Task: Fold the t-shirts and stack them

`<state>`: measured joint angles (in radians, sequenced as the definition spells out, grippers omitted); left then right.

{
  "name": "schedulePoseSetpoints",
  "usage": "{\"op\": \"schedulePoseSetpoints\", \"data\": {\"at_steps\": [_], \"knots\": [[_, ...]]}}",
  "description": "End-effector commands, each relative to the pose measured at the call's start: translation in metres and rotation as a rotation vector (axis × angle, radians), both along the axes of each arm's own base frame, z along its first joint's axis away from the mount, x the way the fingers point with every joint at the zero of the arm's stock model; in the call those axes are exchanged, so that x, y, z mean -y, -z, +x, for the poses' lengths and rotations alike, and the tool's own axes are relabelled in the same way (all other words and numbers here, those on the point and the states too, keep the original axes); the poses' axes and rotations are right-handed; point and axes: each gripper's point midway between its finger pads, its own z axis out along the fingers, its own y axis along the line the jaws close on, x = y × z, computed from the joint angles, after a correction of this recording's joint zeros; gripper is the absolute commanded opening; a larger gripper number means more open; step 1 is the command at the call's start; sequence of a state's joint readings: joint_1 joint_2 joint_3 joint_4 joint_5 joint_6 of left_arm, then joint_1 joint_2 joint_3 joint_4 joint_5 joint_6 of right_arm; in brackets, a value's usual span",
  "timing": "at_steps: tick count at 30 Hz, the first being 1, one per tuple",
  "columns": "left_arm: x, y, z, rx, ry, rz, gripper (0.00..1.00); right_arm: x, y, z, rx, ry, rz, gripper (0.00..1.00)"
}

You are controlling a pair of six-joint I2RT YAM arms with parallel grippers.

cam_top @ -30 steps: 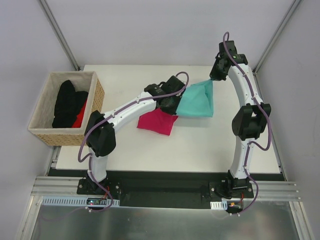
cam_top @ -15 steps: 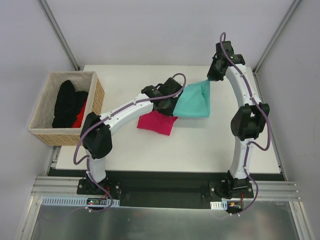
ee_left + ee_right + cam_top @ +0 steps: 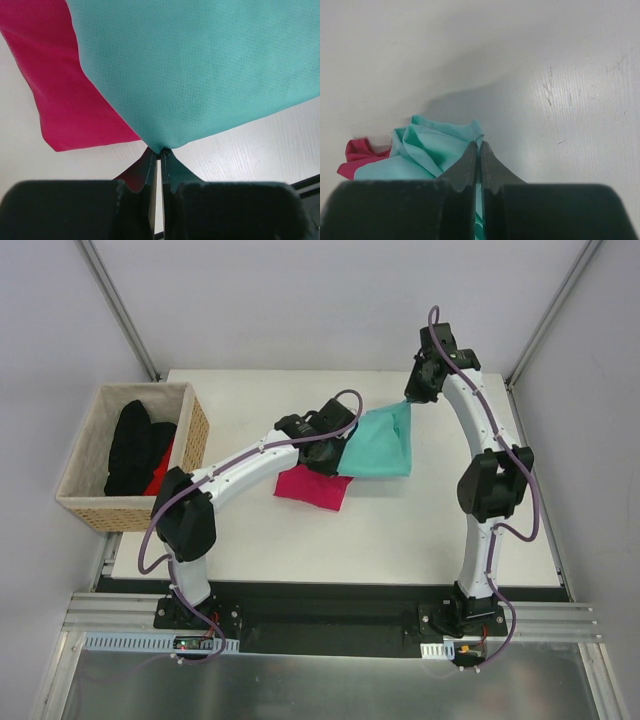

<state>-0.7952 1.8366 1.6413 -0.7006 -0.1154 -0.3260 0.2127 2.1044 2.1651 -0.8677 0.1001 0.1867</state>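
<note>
Two t-shirts, both mid-counter. Teal t-shirt (image 3: pixel 385 445): folded panel with its held edge running near-left to far-right, one corner in each claw. Left claw (image 3: pixel 159 151) pinches the near-left corner and right claw (image 3: pixel 479 146) the far-right one, both pressed tight on cloth. Pink t-shirt (image 3: pixel 312 488): one folded bundle on the counter (image 3: pixel 420 530), just near-left of the teal, edges overlapping from above. One basket (image 3: pixel 80 505) at left holds a black garment (image 3: pixel 130 445).

teal t-shirt (image 3: pixel 200 70): cropped by top and right edges at left wrist; lower part hidden behind closed jaws at right wrist.
magenta t-shirt (image 3: pixel 312 487): far part covered by teal t-shirt and left arm (image 3: pixel 250 460).
red cloth (image 3: pixel 162 474): mostly under black garment (image 3: pixel 130 445) in basket (image 3: pixel 198 430); kind unclear.
</note>
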Motion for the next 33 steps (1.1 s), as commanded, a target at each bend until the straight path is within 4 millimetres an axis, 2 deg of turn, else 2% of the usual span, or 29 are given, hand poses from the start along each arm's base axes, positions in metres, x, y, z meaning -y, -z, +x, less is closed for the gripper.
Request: {"op": "schedulePoseSetpoints", "data": {"at_steps": [1, 16, 23, 33], "knots": [[-0.022, -0.021, 0.0, 0.035, -0.056, -0.005, 0.0, -0.004, -0.04, 0.001, 0.107, 0.012, 0.008, 0.01], [-0.053, -0.006, -0.007, 0.003, -0.118, 0.029, 0.0, -0.017, -0.037, 0.002, 0.101, -0.011, 0.004, 0.01], [-0.068, -0.003, -0.009, -0.001, -0.146, 0.038, 0.0, -0.033, -0.03, -0.002, 0.087, -0.042, 0.003, 0.01], [-0.074, -0.004, -0.008, 0.004, -0.162, 0.034, 0.0, -0.06, -0.021, -0.008, 0.069, -0.085, 0.01, 0.01]]}}
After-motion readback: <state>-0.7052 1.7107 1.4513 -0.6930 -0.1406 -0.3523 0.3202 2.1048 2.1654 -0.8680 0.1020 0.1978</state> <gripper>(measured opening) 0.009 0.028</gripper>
